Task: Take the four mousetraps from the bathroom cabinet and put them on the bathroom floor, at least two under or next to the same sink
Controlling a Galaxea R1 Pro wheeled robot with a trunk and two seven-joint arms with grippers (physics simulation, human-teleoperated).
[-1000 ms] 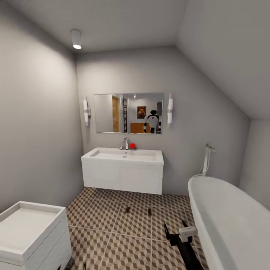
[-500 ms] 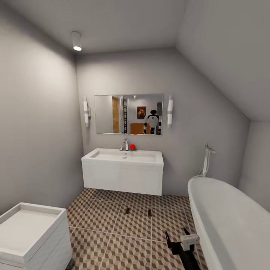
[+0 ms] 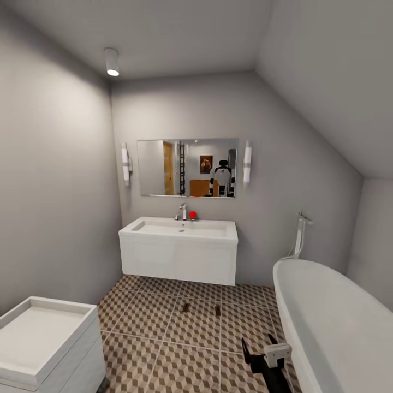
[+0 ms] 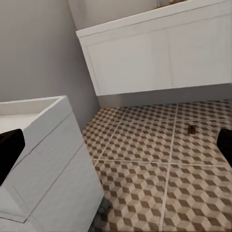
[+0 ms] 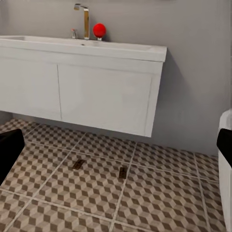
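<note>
**Two traps down by the sink, both my hands empty**

Two mousetraps lie flat on the bathroom floor (image 3: 164, 349), just out from under the wall-hung sink vanity (image 3: 179, 251): the left mousetrap (image 3: 185, 307) and the right mousetrap (image 3: 218, 309), near each other on the same tile. They also show up in my right wrist view as small dark-and-tan slivers at (image 5: 78, 164) and (image 5: 123, 171). The cabinet holding the rest is not in front of me.

My right fingers (image 3: 261, 349) hang low beside the bathtub (image 3: 333, 316), spread apart with nothing between them; in the right wrist view the two dark tips sit at opposite edges, wide open. My left fingers (image 4: 116, 145) look the same in the left wrist view, tips far apart and empty, beside a white drawer unit (image 3: 43, 338).

As for handling, I judge these traps light, stiff little wooden boards, thin enough that a pinch across the short edges of the board is the safest hold. The metal parts on top look springy and awkward, so I'd keep my pads on the wood. Being so flat and small, one could skid on a hard surface or slip out of a loose grip.
</note>
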